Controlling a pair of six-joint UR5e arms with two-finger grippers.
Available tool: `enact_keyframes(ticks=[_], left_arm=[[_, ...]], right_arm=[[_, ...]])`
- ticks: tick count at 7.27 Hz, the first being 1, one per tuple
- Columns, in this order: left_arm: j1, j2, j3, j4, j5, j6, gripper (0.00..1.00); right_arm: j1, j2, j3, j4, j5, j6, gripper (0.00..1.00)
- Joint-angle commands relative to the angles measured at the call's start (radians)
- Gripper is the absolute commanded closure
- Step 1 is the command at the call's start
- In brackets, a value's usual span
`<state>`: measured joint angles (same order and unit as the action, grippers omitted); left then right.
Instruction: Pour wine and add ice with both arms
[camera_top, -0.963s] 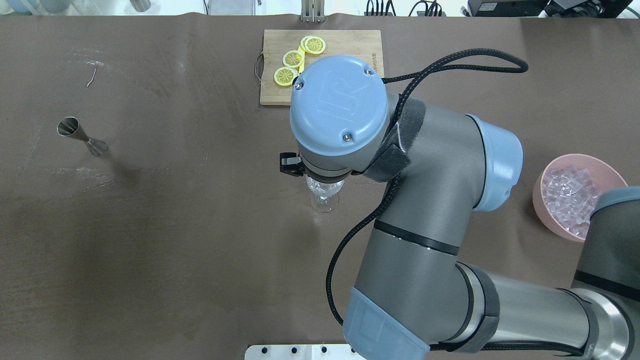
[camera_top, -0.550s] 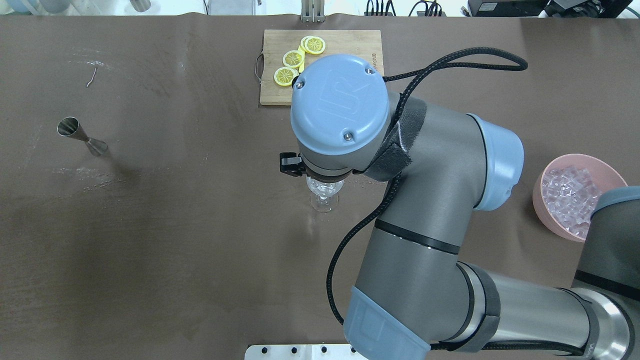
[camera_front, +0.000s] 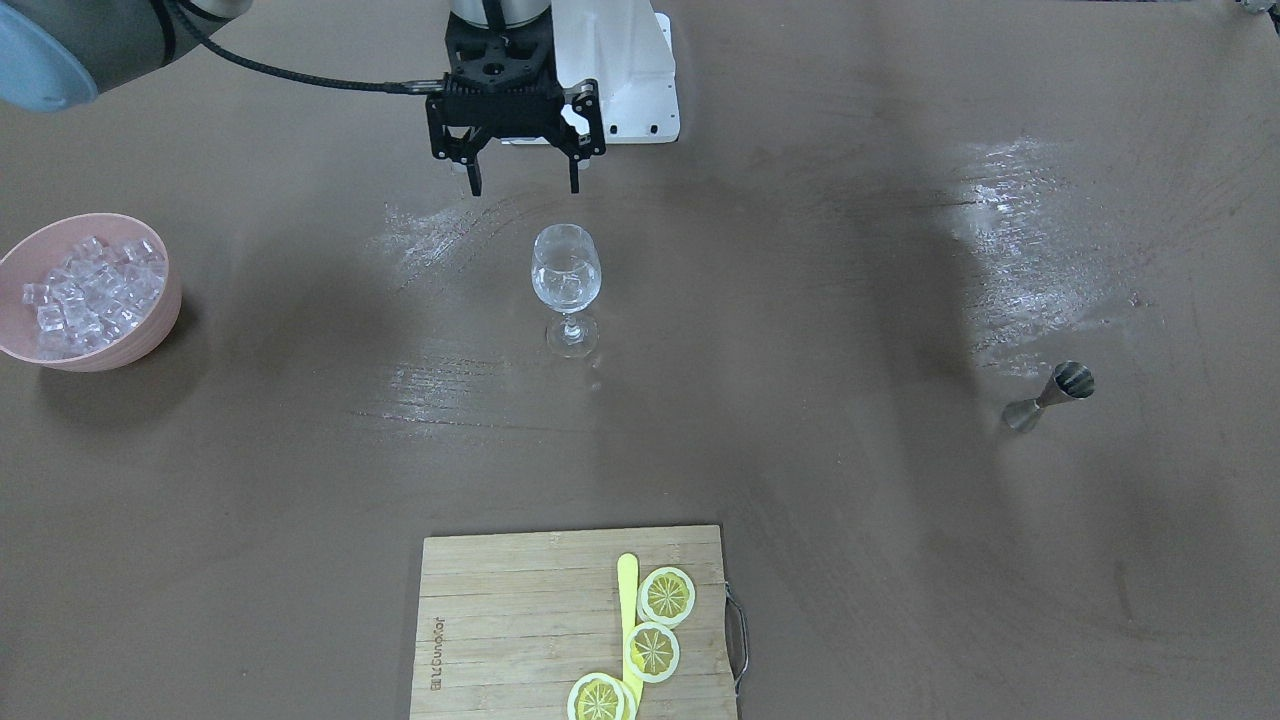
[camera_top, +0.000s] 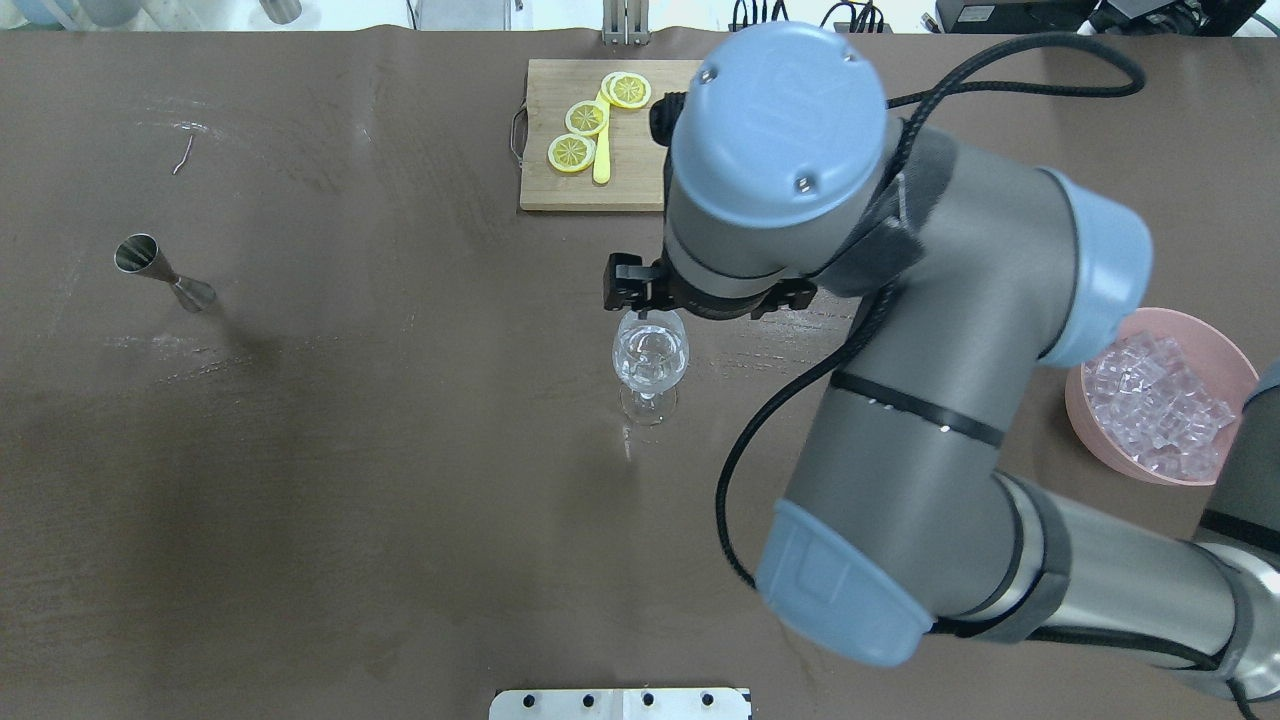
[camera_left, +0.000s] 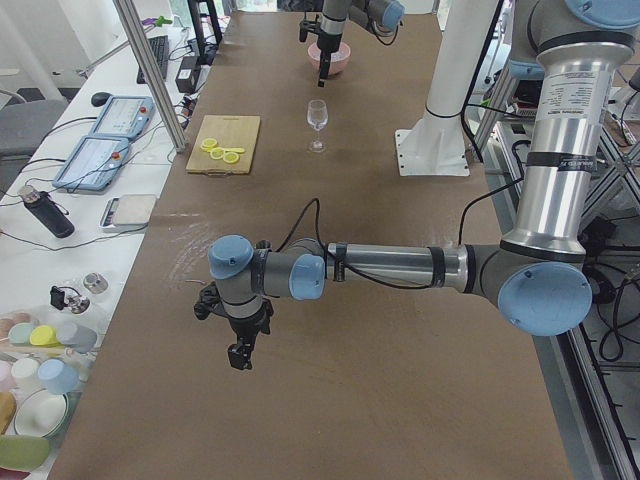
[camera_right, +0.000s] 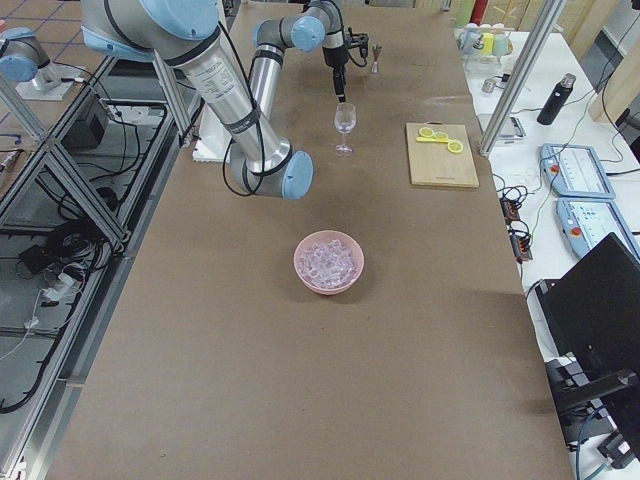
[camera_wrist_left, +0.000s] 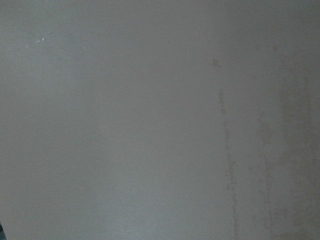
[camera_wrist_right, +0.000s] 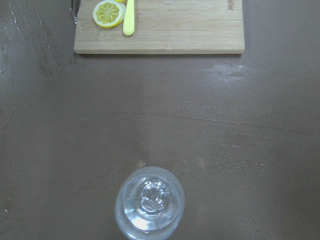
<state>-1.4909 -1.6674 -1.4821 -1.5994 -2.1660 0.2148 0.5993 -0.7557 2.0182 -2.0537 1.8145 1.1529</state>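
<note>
Right gripper (camera_front: 525, 188) is noted at upper centre, just up-frame of the wine glass (camera_front: 567, 272), fingers spread, empty. Ice (camera_front: 85, 285) is seen in the pink bowl (camera_front: 130, 350) at the left edge, well apart; the right arm is judged nearer. Left gripper (camera_left: 240, 353): fingers open.
</note>
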Motion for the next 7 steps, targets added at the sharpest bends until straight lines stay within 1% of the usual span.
enact_keyframes(ticks=[1,3,4,5,7], left_arm=[[0.0,0.0,-0.001,0.001,0.0,0.0,0.02],[0.0,0.003,-0.007,0.001,0.0,0.0,0.02],[0.0,0.003,-0.007,0.001,0.0,0.0,0.02],[0.0,0.003,-0.009,0.001,0.0,0.0,0.02],[0.0,0.003,-0.01,0.001,0.0,0.0,0.02]], right_arm=[[0.182,-0.135,0.051,0.001,0.145,-0.19,0.0],[0.359,-0.256,0.051,0.007,0.263,-0.402,0.0],[0.441,-0.331,0.05,0.009,0.305,-0.52,0.0],[0.509,-0.409,0.048,0.009,0.318,-0.651,0.0],[0.647,-0.575,0.037,0.009,0.312,-0.908,0.0]])
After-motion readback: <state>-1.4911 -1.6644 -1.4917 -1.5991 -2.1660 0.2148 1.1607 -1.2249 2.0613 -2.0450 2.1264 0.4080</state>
